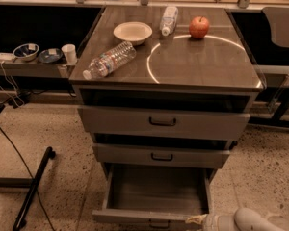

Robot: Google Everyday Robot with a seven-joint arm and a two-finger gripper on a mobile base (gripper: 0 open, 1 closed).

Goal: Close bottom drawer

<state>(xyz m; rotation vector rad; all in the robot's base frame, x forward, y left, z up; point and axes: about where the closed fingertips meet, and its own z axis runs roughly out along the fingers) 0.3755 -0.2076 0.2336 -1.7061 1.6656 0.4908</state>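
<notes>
The bottom drawer [154,189] of the grey cabinet stands pulled far out, its inside empty. Its low front panel [139,217] runs along the lower edge of the camera view, with the small black pull [156,224] barely showing. My gripper [195,220] is at the bottom right, its pale fingertips at the right end of the drawer's front panel. The arm [250,221] reaches in from the lower right corner.
The middle drawer [161,155] and top drawer [164,122] above stand slightly out. On the top lie a white bowl [133,32], two plastic bottles [109,60] [168,19] and a red apple [199,27]. A black pole [32,186] lies on the floor at left.
</notes>
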